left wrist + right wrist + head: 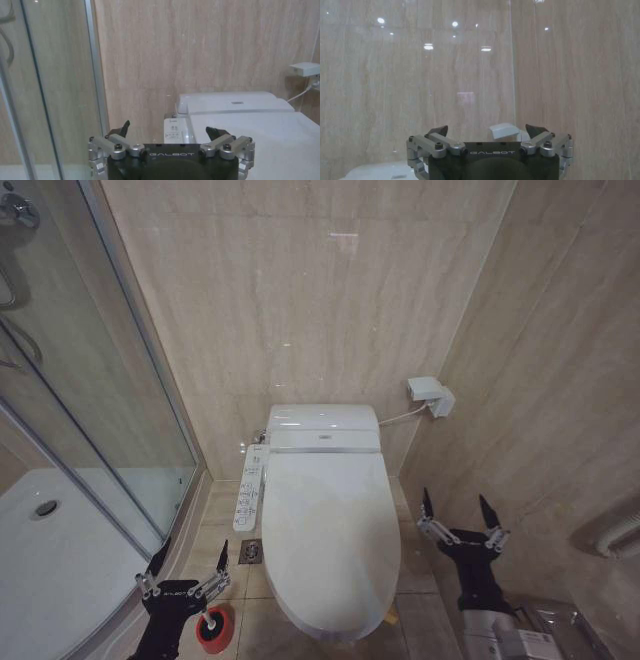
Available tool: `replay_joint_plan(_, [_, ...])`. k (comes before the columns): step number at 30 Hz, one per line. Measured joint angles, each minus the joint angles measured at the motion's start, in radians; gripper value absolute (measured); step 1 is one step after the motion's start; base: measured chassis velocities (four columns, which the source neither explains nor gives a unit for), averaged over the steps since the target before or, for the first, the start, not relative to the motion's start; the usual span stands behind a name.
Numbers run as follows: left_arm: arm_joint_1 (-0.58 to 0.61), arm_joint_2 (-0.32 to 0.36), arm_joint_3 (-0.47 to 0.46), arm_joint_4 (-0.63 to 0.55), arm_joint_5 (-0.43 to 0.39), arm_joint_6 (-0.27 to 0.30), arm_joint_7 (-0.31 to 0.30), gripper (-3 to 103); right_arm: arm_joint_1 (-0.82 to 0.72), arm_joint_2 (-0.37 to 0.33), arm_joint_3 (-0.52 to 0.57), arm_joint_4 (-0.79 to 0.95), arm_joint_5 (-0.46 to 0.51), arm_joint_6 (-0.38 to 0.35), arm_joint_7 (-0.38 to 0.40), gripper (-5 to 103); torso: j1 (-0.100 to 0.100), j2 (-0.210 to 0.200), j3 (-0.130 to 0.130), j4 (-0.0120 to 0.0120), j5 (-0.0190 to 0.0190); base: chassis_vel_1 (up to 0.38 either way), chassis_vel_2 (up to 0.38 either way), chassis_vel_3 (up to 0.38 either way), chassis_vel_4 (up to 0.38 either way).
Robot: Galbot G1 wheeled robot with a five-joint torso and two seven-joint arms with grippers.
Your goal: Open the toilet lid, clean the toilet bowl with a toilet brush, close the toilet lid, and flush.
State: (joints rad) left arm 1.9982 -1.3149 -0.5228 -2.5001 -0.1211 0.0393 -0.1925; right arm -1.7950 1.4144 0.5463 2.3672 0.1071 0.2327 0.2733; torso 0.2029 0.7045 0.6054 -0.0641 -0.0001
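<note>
The left tool [190, 563] has a black matte body with the white word GALBOT printed on its front face. Silver metal link bars with round screw heads join this body to two thin black fingers [123, 128] with pointed tips. The right tool [460, 518] has the same build: black housing, silver jointed links, dark tapered fingers [536, 130]. Below it the black forearm ends in a grey and white casing.

— What is mounted beside me?
— I see a white control panel [250, 480], a floor drain [251, 552] and a red holder cup [215, 627] on the floor.
— Elsewhere?
— Glass shower enclosure [110, 410], white shower tray [50, 550], wall outlet box [430, 395].
</note>
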Motion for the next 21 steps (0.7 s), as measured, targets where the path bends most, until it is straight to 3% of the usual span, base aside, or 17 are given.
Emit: replay_joint_plan(21, [0.000, 0.000, 0.000, 0.000, 0.000, 0.000, 0.000, 100, -0.007, 0.002, 0.027, 0.021, -0.028, -0.012, -0.003, 100, 0.000, 0.000, 0.000, 0.0000, 0.0001, 0.000, 0.000, 0.000, 0.000])
